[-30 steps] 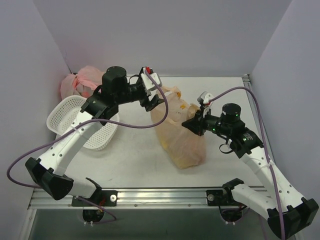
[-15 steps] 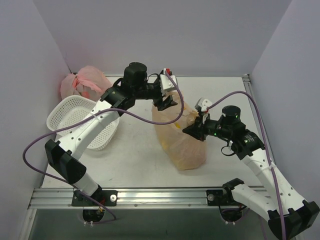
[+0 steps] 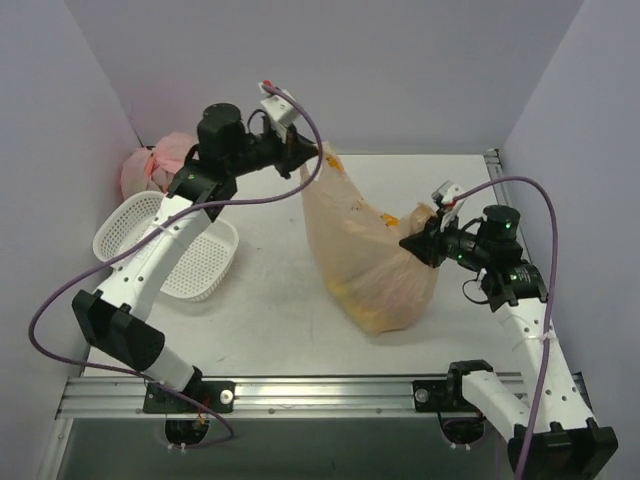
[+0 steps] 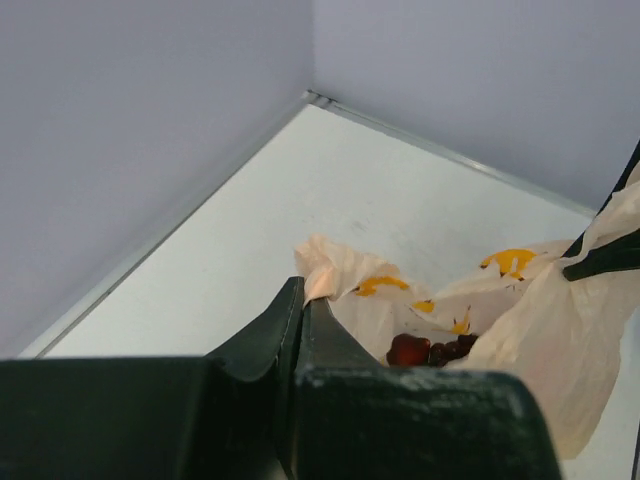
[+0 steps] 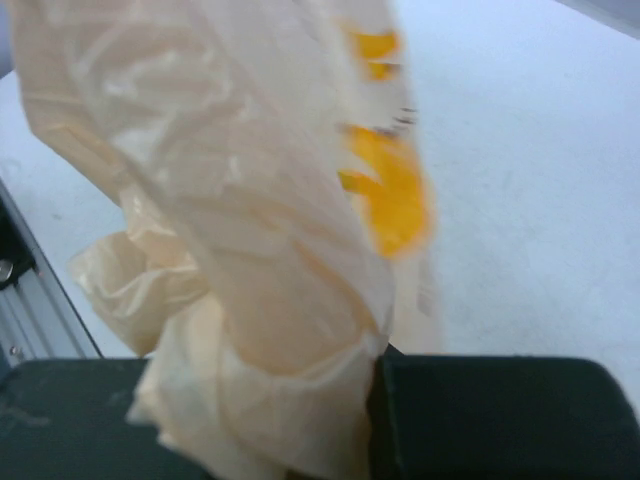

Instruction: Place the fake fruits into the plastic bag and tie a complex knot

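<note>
**Two claws hold up the bag's ears**

The left claw [image 3: 305, 155] is pressed shut on one top corner of the plastic bag [image 3: 365, 250]. The right claw [image 3: 415, 243] is pressed shut on the other top corner. They hold the corners high and well apart, and the bag hangs loosely between them. I think this gets the two ends ready for tying.

The bag sits in the middle of the table [image 3: 270, 300], with its bottom on the top. It is thin, pale orange and crinkly, with yellow banana pictures. The fake fruits [image 4: 408, 350] lie inside; a shiny red one and dark ones show.
</note>
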